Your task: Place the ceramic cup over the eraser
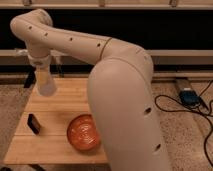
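1. Eraser (33, 123): you are looking at a small black block lying on the wooden table (60, 105), out at about 9 o'clock from the table's centre and near the left edge. Nothing is touching it.

2. Gripper (41, 75): it is hanging from the wrist at the far left of the arm, above the table's back-left part, at about 12 o'clock from the eraser in your view and well apart from it. Its fingers are clenched on item 3, though the cup is hiding most of them.

3. Ceramic cup (45, 84): white and tapered, it is being held off the table just under the wrist, its wider end pointing down, so it appears to be inverted and ready for covering.

4. Orange bowl (85, 133): it is sitting at about 6 o'clock on the table, to the right of the eraser and apart from it. It plays no part in the task.

5. Robot arm (122, 95): its large cream body is filling the right half of your view and hiding the table's right side.

Step in hand, as a judgement: the cup is being carried, and the covering is not yet done.

Next move, as a judgement: you are needing travel toward about 8 o'clock until the cup's mouth is centred over the eraser, then a straight descent and release. The rim may catch the block if centring is off.
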